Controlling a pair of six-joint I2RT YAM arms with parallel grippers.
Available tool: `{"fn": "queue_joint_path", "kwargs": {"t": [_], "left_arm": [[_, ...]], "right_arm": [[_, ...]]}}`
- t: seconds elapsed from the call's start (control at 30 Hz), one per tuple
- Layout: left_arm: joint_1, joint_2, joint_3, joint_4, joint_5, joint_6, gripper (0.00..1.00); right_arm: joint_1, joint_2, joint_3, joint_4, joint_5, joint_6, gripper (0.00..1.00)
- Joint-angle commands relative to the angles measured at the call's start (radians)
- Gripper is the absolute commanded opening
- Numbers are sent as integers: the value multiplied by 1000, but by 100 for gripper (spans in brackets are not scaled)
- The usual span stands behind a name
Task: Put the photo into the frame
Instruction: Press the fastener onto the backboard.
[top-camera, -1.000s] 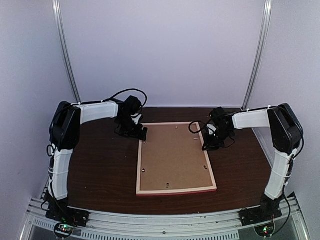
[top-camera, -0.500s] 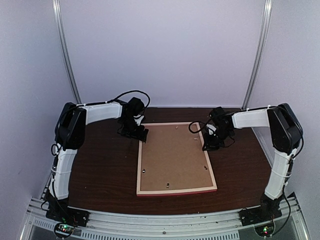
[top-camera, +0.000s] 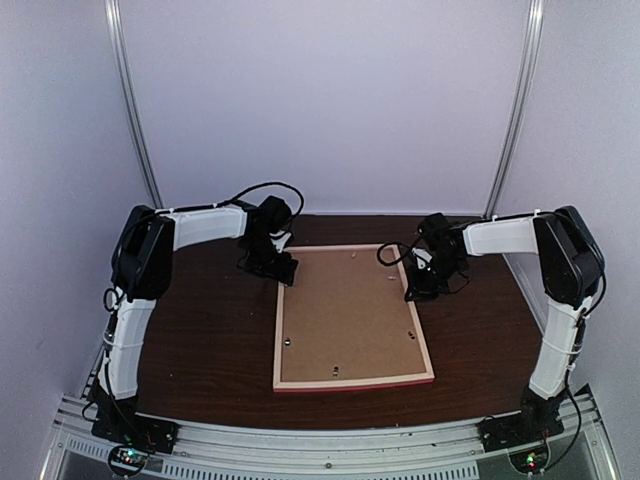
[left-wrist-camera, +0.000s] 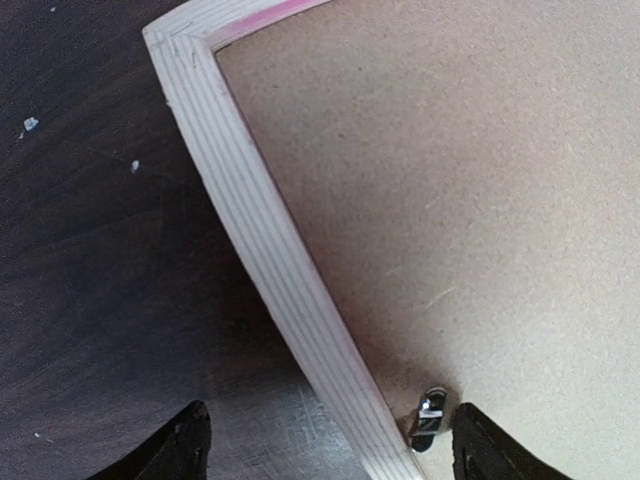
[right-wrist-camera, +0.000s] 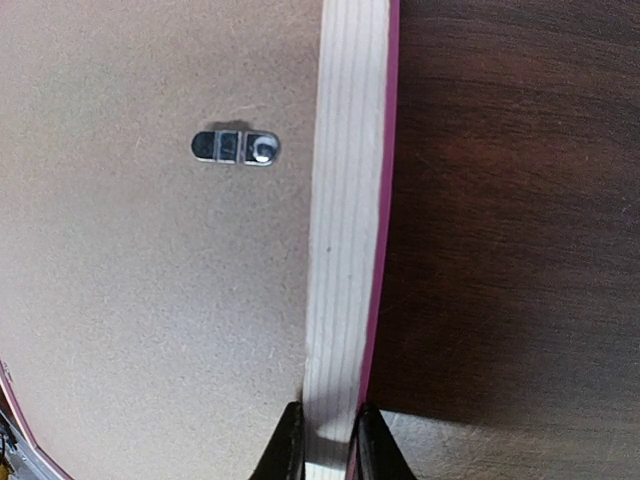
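Observation:
The frame (top-camera: 352, 381) lies back side up in the middle of the table, its pale rails edged in pink. A brown backing board (top-camera: 345, 310) fills it, and the photo is hidden. My left gripper (top-camera: 275, 268) hangs over the frame's far left corner. In the left wrist view this gripper (left-wrist-camera: 330, 445) is open, its fingers straddling the left rail (left-wrist-camera: 270, 250) without touching it. My right gripper (top-camera: 418, 290) is at the right rail. In the right wrist view that gripper (right-wrist-camera: 325, 440) is shut on the rail (right-wrist-camera: 345, 200).
Small metal clips (left-wrist-camera: 428, 420) (right-wrist-camera: 235, 147) lie on the backing board next to the rails. The dark wooden table (top-camera: 210, 330) surrounds the frame. White walls with metal posts (top-camera: 135, 110) stand behind it.
My left arm has shifted right, bringing its gripper closer over the frame's far left corner. Its jaws have narrowed a little. The right arm and the frame have not moved.

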Motion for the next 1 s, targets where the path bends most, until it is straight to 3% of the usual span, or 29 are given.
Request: {"fn": "queue_joint_path", "kwargs": {"t": [0.0,0.27,0.7,0.83,0.97], "left_arm": [[-9,22,-4,-8,-25,20,81],[-9,16,-9,-17,-51,22,71],[-2,18,-30,-5,-18,-1,44],[0,10,-32,-1,3,-2,42],[0,-11,-37,12,55,-8,53]], "right_arm": [[9,44,-3,-16,-13,-6,5],[10,43,-13,-8,-16,-6,5],[10,37,-29,-5,-18,-10,5],[9,35,-30,-6,-18,-10,5],[10,34,-28,-10,-19,-11,5]]}}
